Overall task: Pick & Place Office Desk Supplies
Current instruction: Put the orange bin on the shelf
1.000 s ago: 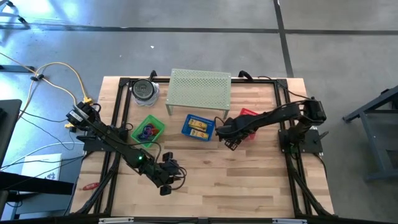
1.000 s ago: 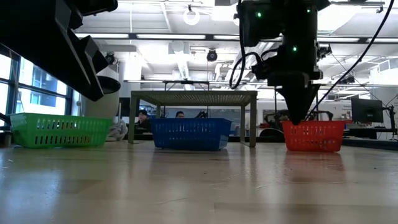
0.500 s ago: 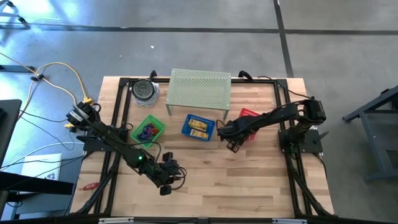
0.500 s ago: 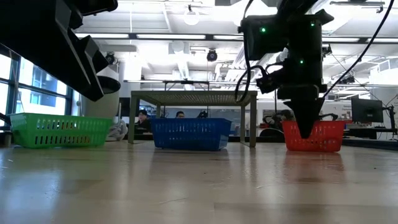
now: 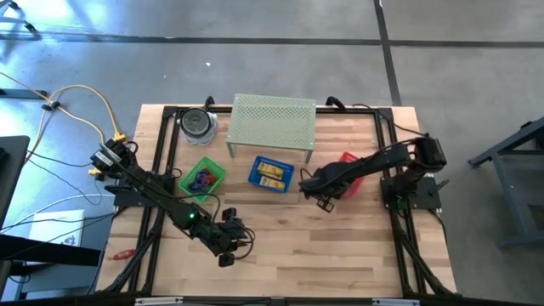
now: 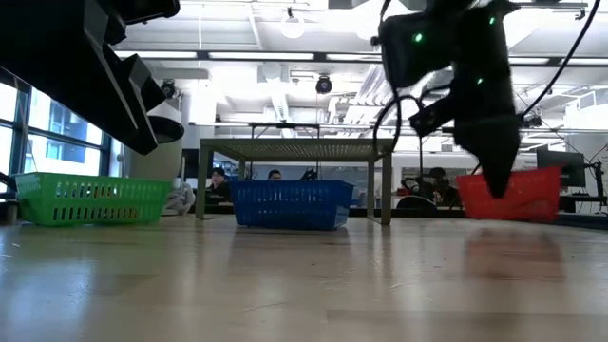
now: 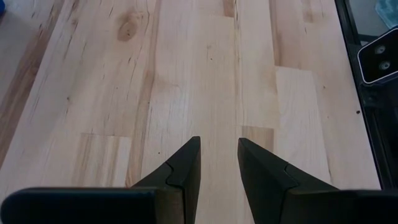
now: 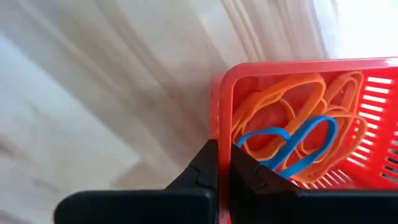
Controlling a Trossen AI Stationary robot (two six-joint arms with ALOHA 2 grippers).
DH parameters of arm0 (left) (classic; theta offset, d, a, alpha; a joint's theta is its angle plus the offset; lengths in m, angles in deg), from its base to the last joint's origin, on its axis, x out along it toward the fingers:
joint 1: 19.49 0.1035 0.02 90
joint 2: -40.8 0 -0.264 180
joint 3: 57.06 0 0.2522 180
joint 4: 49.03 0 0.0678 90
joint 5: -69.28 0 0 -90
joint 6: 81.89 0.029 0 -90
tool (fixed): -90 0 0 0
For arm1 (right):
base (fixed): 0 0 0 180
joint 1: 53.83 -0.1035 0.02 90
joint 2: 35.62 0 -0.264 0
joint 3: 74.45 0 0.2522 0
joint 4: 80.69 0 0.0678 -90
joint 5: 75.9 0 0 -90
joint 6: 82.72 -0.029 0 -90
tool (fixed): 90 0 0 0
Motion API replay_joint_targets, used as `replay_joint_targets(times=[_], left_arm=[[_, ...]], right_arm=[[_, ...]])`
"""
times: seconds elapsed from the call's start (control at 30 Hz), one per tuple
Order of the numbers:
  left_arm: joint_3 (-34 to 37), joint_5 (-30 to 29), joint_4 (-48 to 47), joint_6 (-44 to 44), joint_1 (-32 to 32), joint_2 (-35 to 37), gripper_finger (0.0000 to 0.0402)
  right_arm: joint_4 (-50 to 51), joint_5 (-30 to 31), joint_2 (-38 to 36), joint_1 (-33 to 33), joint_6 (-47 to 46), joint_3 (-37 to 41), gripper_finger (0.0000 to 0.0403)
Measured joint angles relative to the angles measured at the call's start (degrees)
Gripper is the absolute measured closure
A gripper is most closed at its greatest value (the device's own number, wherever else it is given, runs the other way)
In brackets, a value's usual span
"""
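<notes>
Table (image 5: 280, 246); red basket's (image 8: 298, 124) bands (image 8: 280, 109) wrist-only

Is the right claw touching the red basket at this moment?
Touching. The right wrist view shows the right claw shut on the red basket, its rim wall between the fingers; the low view shows it tilted.

Blurred in the low view: tilted red plastic mesh basket (image 6: 510, 197) and dark right gripper (image 6: 495, 171). Cut off by the right wrist picture's edge: far side of that basket. Too small to identify from above: contents of green plastic basket (image 5: 204, 178).
</notes>
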Motion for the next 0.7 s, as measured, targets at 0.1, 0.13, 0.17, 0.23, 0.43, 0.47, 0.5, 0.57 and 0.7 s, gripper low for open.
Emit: replay_joint_targets(times=[0.1, 0.13, 0.17, 0.23, 0.43, 0.47, 0.5, 0.57, 0.7], left_arm=[[0.0, 0.0, 0.0, 0.0, 0.0, 0.0, 0.0299], [0.0, 0.0, 0.0, 0.0, 0.0, 0.0, 0.0299], [0.0, 0.0, 0.0, 0.0, 0.0, 0.0, 0.0299], [0.0, 0.1, 0.0, 0.0, 0.0, 0.0, 0.0299], [0.0, 1.6, 0.1, 0.0, -0.1, 0.0, 0.0299], [0.0, 2.6, 0.3, 0.0, -0.1, 0.0, 0.0299], [0.0, 3.4, 0.4, 0.0, -0.1, 0.0, 0.0299], [0.0, 4.5, 0.7, 0.0, -0.1, 0.0, 0.0299], [0.0, 5.1, 1.1, -0.3, -0.6, 0.0, 0.0299]], right_arm=[[5.9, 0.0, 0.0, -2.3, -1.3, -3.0, 0.0399], [7.5, 0.0, 0.0, -3.0, -1.5, -4.5, 0.0399], [8.9, 0.0, 0.0, -3.7, -1.7, -6.2, 0.0399], [11.9, 0.0, 0.0, -4.7, -1.6, -9.8, 0.0399], [18.5, 0.4, 0.0, -7.2, -1.2, -21.9, 0.0399], [19.0, 0.4, 0.0, -7.3, -1.2, -23.6, 0.0399], [19.8, 0.5, 0.0, -7.4, -1.2, -25.2, 0.0399], [21.5, 1.1, 0.0, -7.4, 0.0, -28.0, 0.0399], [23.8, 1.9, -0.1, -6.2, 3.5, -33.9, 0.0399]])
